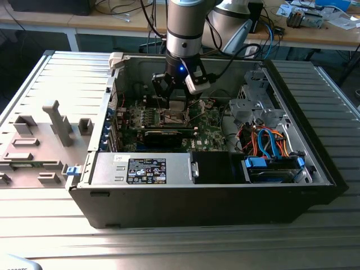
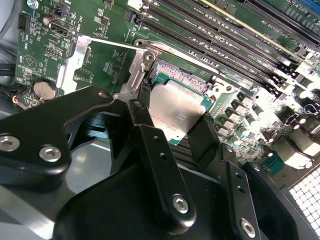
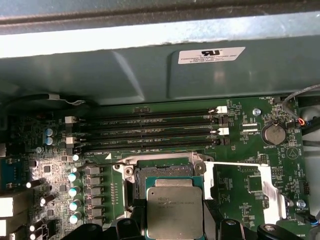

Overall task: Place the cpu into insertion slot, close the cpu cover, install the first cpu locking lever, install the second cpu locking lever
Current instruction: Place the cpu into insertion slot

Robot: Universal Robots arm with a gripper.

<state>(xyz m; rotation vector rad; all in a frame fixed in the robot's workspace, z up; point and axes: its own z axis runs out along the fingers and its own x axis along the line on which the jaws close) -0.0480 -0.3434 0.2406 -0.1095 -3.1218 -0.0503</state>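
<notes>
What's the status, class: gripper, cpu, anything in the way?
Status: gripper shut on cpu; cpu held above insertion slot, not seated; cpu cover open, nothing blocking.

Cpu point(image 2: 175, 107): flat grey metallic square, gripped in end effector point(image 2: 172, 122), over slot point(image 3: 161, 172) and partly hiding it. Slot is dark with a silvery rim. Cover point(image 3: 274, 192) is swung open and lies beside slot.

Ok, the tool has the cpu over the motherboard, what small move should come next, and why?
Probably lower the cpu straight down into the insertion slot, slowly. The tool grips it by two opposite edges, it appears to hover just above the open slot, and the cpu cover lies swung aside, leaving the slot uncovered.
</notes>
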